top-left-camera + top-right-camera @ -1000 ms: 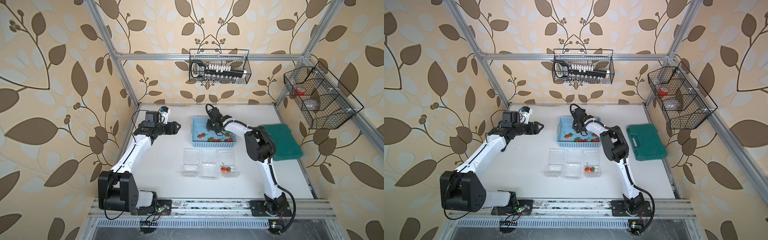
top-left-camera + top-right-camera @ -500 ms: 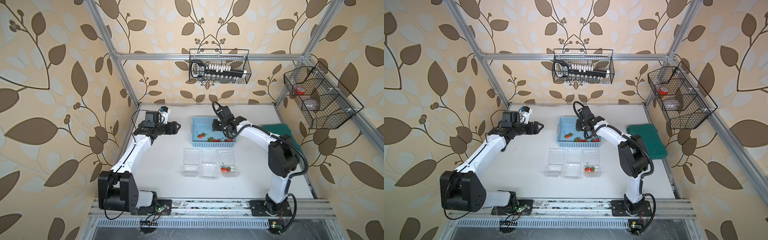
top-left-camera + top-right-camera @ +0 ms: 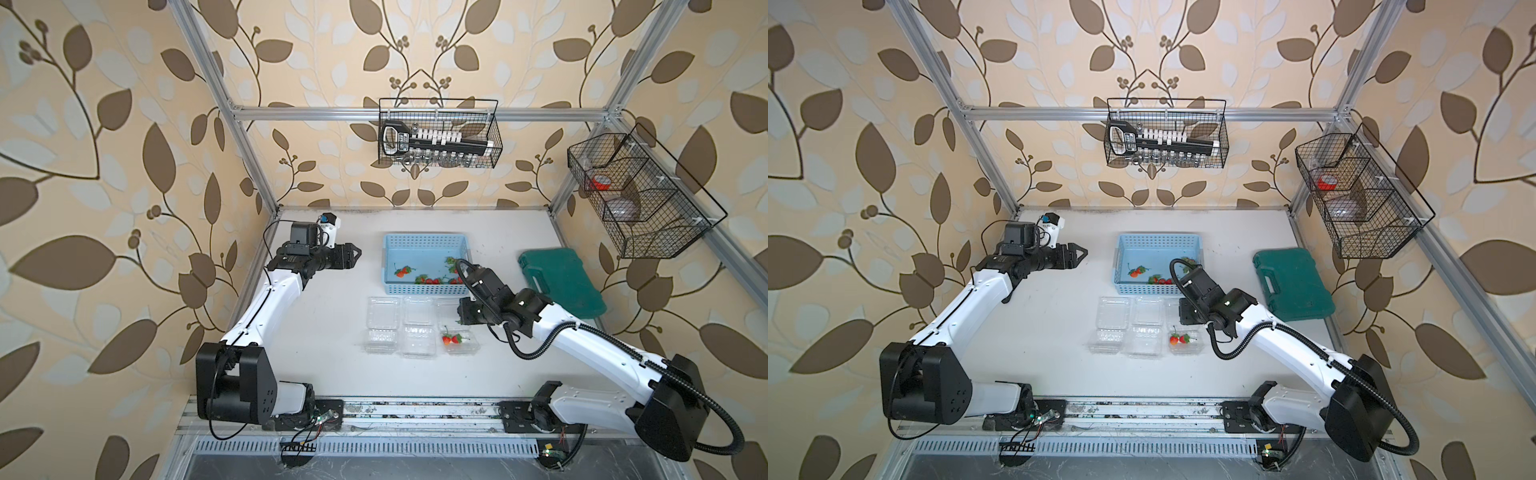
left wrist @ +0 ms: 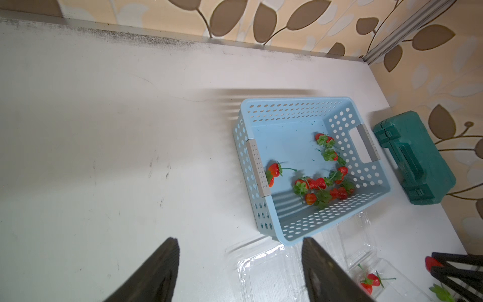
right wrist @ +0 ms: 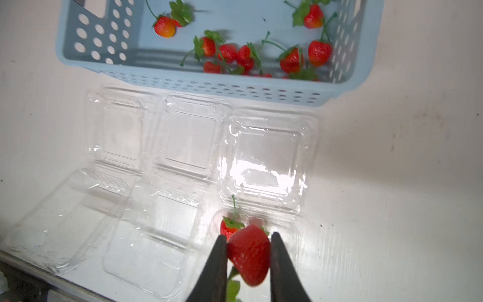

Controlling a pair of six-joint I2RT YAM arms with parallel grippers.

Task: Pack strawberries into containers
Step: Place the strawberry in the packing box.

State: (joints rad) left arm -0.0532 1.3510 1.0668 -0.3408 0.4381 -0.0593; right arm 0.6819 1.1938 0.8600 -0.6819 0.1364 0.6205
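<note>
Three clear clamshell containers stand open in a row before the blue basket (image 3: pixel 424 237): left (image 3: pixel 380 328), middle (image 3: pixel 417 328), right (image 3: pixel 459 345). The right one holds two strawberries (image 3: pixel 452 338). Several more strawberries (image 3: pixel 430 280) lie in the basket. My right gripper (image 5: pixel 248 235) is shut on a red strawberry (image 5: pixel 249 253) and hovers over the right container (image 5: pixel 264 162); in both top views it (image 3: pixel 461 318) sits by that container's lid. My left gripper (image 4: pixel 240 239) stands open and empty, above the table left of the basket (image 3: pixel 356 255).
A dark green case (image 3: pixel 561 282) lies right of the basket, close to my right arm. Black wire baskets hang on the back wall (image 3: pixel 438 133) and the right wall (image 3: pixel 640 195). Bare white table lies left of the containers.
My right gripper has pulled back out of the blue basket to the right container with a strawberry in it. The left arm has not moved.
</note>
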